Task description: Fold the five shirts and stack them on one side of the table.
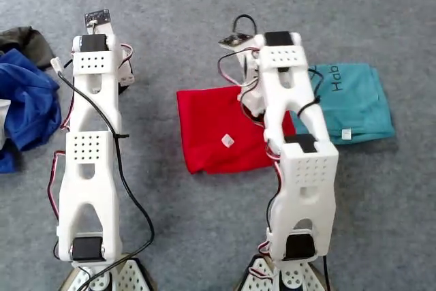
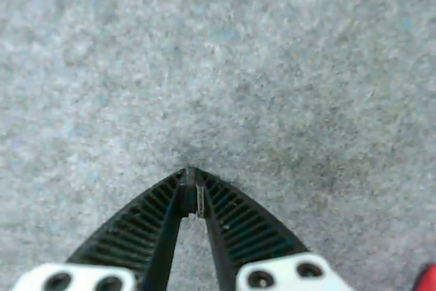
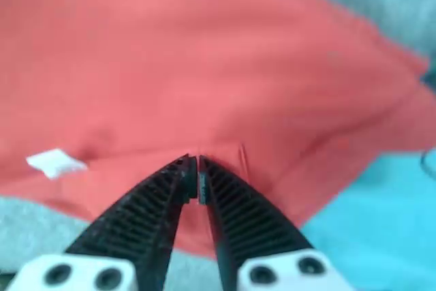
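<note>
**Two arms over the grey tabletop (image 1: 204, 236), stacking stage.** We see the red shirt (image 1: 211, 134) lying flat near the centre as a rough square, with its white label (image 1: 227, 141) facing up. The teal shirt (image 1: 354, 103) lies folded just beside it, and their edges meet under the right arm. A loose heap of blue (image 1: 24, 103) and dark (image 1: 27, 42) garments sits at the far left edge.

The right end effector (image 3: 197, 168) hangs over the red shirt with its jaws closed tip to tip. We cannot tell whether any cloth is pinched. The left end effector (image 2: 192, 176) is likewise closed and holds nothing, above bare tabletop.

We judge that two shirts are folded and that stacking red onto teal is in hand. The next move calls for a firm grip on the red shirt's edge, then a low carry that keeps the folds intact.
</note>
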